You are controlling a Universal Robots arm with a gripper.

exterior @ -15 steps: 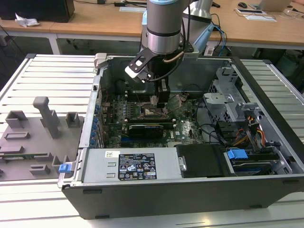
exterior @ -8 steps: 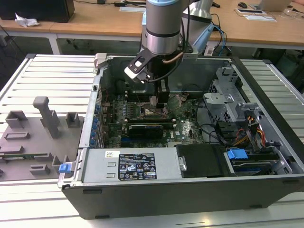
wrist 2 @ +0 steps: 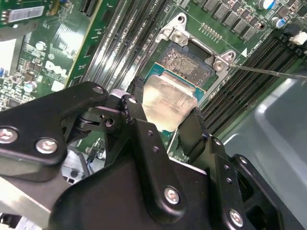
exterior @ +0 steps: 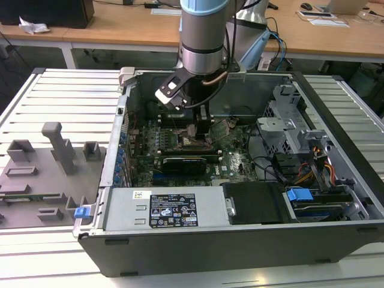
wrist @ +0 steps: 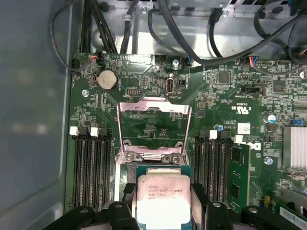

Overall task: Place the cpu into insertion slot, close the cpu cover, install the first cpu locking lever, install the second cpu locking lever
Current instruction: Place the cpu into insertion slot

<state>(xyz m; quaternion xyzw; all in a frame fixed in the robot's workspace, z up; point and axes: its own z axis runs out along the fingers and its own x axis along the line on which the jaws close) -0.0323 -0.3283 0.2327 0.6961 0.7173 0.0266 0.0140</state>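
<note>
My gripper (wrist 2: 165, 112) is shut on the cpu (wrist 2: 168, 101), a square chip with a pale silver top, one black finger on each of two opposite edges. It hangs low over the insertion slot (wrist 2: 184, 62), covering part of it, while the glinting pin field beyond the chip stays uncovered. In the first wrist view the cpu (wrist: 160, 199) sits between the fingers of the gripper (wrist: 162, 203), and the cpu cover (wrist: 153, 106), a silver frame with a large cut-out, is swung open past the socket's hinge. In the exterior view the gripper (exterior: 201, 129) reaches down into the open computer case over the green motherboard (exterior: 234, 159).
Long black memory slots (wrist: 91, 167) flank the socket on both sides. A thin metal lever rod (wrist 2: 268, 72) sticks out beside the socket. Black cables (wrist: 201, 43) cross above the board. A power supply (exterior: 168, 210) and drive cage (exterior: 294, 129) crowd the case. A grey fixture plate (exterior: 48, 174) lies outside.
</note>
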